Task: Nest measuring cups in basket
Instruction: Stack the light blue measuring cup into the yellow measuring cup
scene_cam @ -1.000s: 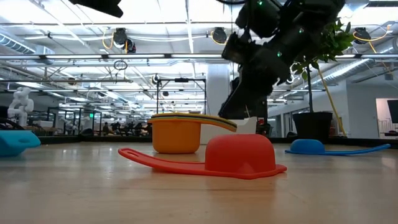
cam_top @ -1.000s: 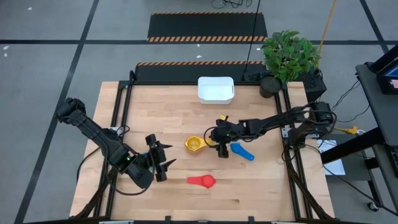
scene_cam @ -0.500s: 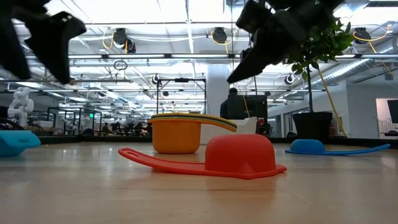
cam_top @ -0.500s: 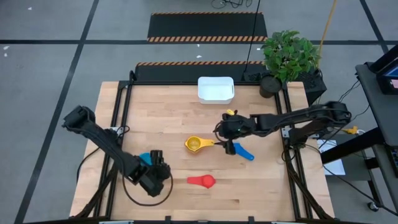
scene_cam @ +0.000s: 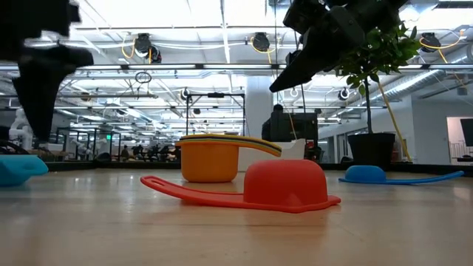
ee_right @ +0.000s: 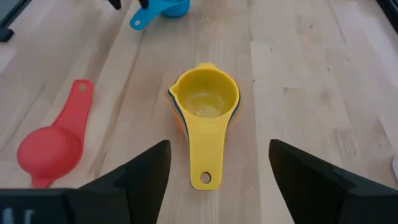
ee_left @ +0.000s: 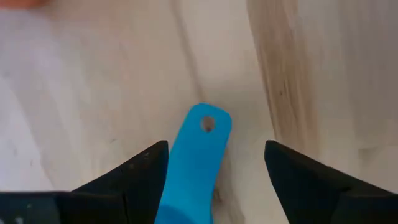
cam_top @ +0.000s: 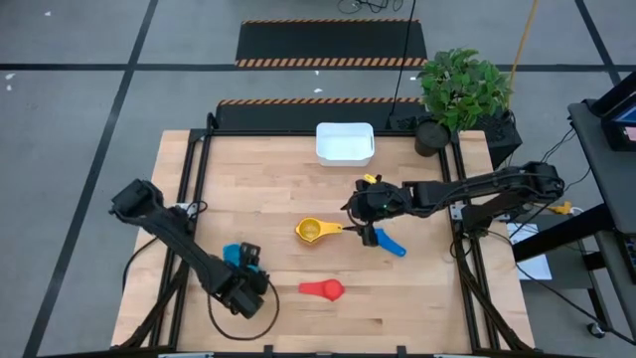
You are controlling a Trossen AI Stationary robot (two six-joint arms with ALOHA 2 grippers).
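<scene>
While the left end effector (ee_left: 214, 180) hangs wide over the light blue plastic measuring cup's flat handle (ee_left: 196, 158), closing on it looks next.

A potted plant (cam_top: 463, 91) (leafy, green) stands on the table (cam_top: 268, 189).

— What can't you make out from here?

— On my left wrist view the light blue cup (ee_left: 196, 163) shows only its handle; the bowl is cut off by the edge. From above, the left hand (cam_top: 241, 288) hides most of it.

— And the stack?

— Under the yellow cup (ee_right: 205, 102) I see only slivers of rim; their number I can't tell.
</scene>
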